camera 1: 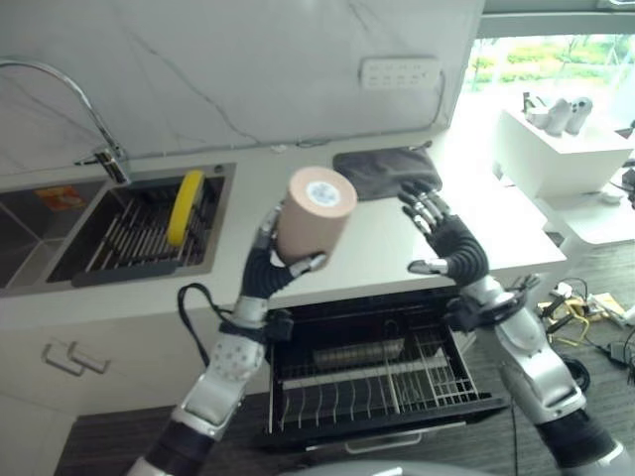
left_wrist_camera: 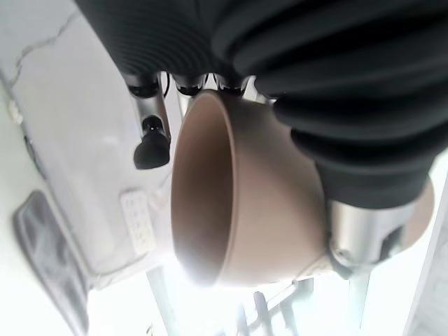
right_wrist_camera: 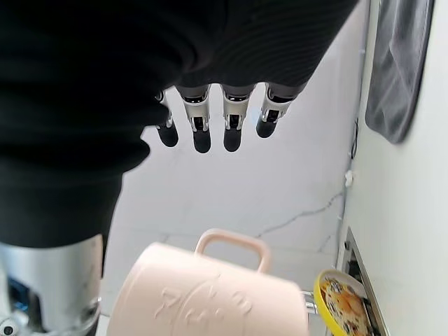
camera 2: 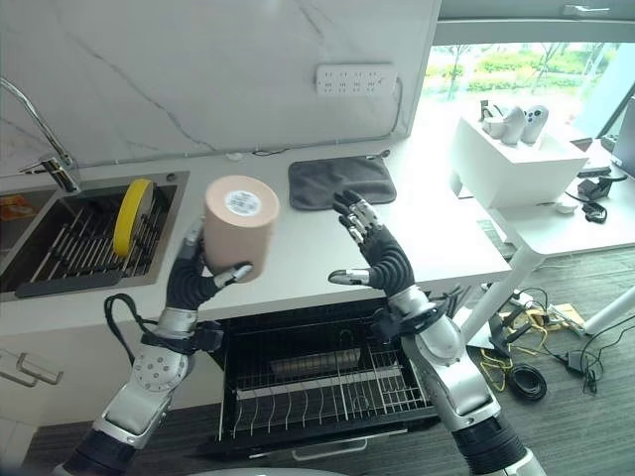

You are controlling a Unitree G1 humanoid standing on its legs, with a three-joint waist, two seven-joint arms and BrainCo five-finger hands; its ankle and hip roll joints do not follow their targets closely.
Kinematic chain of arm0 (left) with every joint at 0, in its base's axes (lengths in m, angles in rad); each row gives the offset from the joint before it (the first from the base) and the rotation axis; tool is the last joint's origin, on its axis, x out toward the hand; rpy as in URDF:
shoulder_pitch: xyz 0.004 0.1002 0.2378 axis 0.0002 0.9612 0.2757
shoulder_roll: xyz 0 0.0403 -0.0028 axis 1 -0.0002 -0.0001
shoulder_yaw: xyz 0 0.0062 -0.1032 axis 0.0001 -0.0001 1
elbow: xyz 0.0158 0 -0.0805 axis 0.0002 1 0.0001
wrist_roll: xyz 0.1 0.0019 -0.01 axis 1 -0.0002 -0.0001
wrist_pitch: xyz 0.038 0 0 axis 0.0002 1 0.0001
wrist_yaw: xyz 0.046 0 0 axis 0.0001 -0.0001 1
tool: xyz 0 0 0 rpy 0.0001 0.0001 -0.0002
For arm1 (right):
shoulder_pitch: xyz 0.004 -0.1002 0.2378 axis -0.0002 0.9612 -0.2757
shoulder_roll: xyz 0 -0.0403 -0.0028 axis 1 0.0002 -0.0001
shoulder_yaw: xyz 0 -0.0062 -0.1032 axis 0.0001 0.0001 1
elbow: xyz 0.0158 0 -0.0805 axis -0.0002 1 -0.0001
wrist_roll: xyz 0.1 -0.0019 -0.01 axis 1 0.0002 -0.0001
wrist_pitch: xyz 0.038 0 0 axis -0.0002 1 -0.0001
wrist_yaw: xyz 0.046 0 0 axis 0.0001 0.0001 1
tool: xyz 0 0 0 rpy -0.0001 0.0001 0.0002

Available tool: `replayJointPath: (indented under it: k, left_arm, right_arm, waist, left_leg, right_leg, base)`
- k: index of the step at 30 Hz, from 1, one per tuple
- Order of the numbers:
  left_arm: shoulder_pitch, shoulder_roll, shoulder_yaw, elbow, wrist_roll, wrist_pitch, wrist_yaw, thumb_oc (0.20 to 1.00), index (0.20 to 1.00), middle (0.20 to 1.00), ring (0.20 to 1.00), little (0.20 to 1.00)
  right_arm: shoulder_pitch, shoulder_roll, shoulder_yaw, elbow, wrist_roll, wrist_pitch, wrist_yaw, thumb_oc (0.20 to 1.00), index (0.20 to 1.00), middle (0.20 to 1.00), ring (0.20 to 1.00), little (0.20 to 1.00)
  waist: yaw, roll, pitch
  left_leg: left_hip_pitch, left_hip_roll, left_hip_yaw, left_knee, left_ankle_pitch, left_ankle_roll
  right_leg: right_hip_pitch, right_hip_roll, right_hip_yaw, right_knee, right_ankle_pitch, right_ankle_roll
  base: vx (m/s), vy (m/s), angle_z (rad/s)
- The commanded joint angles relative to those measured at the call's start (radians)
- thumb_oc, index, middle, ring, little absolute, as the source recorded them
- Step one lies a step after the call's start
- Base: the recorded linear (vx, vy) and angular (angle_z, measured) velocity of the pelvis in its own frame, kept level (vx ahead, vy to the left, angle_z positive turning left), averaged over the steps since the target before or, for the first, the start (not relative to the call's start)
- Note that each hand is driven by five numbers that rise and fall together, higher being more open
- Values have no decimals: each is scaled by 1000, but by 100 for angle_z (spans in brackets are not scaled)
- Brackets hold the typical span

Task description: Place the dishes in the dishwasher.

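At bottom centre of the left eye view, the dishwasher rack [camera 1: 372, 382] stands pulled out and open: thin wire tines in rows, dark frame, no dishes that I can make out in it. Just above it, the left hand [camera 1: 266, 266] holds the mug [camera 1: 315, 211] aloft over the counter [camera 1: 382, 243] edge, base turned toward the camera, fingers and thumb curled round its wall. It is a pale pink, thick-walled cylinder with a matt-looking glaze; a round sticker sits on the base, a raised cartoon face decorates the side, and a loop handle [right_wrist_camera: 232, 246] shows in the right wrist view. I judge it stiff, moderately heavy for its size, fragile against the wire or the counter, and probably a little slippery where smooth glaze meets metal fingers. A grip round the body, as now, seems sound; the handle is the other hold, and it looks free.

To the right of the mug, well apart from it, the right hand [camera 1: 440, 234] hangs open, fingers straight and spread, holding nothing.

Farther back, the white counter looks smooth and hard. A grey cloth [camera 1: 382, 171] lies flat in the upper middle, soft and limp. At left, the steel sink [camera 1: 139, 233] holds a ribbed rack with 1 yellow plate [camera 1: 185, 206] standing on edge, rigid and likewise breakable. Behind rises the veined marble wall [camera 1: 238, 69] with a faucet [camera 1: 94, 124].
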Motion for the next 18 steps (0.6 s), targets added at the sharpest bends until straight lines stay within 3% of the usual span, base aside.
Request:
replayJointPath:
  k: [1,7,18]
  left_arm:
    - [-134,26,-13,19,11,-23,-21,200,200,200,200,200]
    - [-165,24,-59,25,34,13,-33,200,200,200,200,200]
    - [-201,18,-129,34,50,22,-58,200,200,200,200,200]
  right_arm:
    - [-98,2,-10,-41,21,-18,-1,1000,1000,1000,1000,1000]
    - [-151,25,43,-47,13,5,1,1000,1000,1000,1000,1000]
    - [-249,64,121,-49,25,52,-39,1000,1000,1000,1000,1000]
  waist:
    - [17,-16,-6]
    - [23,-15,-5]
    - [37,-11,-2]
  left_leg:
    - [51,36,-6,51,-95,-26]
    - [55,35,-12,51,-97,-26]
    - [59,34,-10,50,-97,-25]
  right_leg:
    - [-14,-70,-37,59,-50,57]
    - [-8,-68,-34,56,-53,54]
    - [0,-70,-41,53,-54,51]
  base:
    - [24,-12,4]
    - [10,-9,4]
    - [1,0,1]
